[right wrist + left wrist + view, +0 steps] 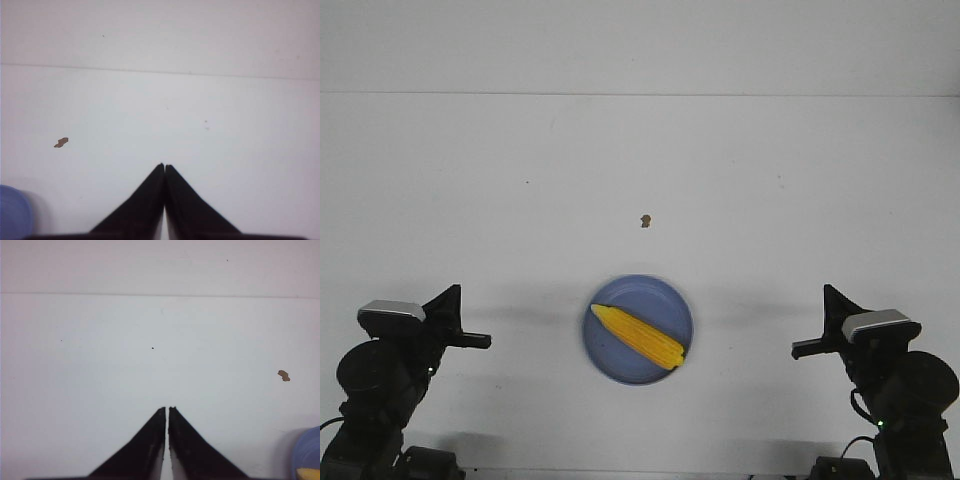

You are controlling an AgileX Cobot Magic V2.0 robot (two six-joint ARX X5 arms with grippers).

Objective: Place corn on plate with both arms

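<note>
The yellow corn (639, 336) lies diagonally on the blue plate (662, 297) near the table's front centre, its pointed end toward the left. My left gripper (480, 341) is shut and empty, well left of the plate. My right gripper (802, 349) is shut and empty, well right of the plate. In the left wrist view the shut gripper (167, 409) is over bare table, with an edge of the plate (303, 455) and a sliver of the corn (308, 474) at the corner. In the right wrist view the shut gripper (164, 166) is over bare table, with an edge of the plate (14, 212) at the corner.
A tiny brown speck (645, 221) lies on the white table beyond the plate; it also shows in the left wrist view (284, 375) and the right wrist view (61, 142). The table's far edge meets a white wall (640, 45).
</note>
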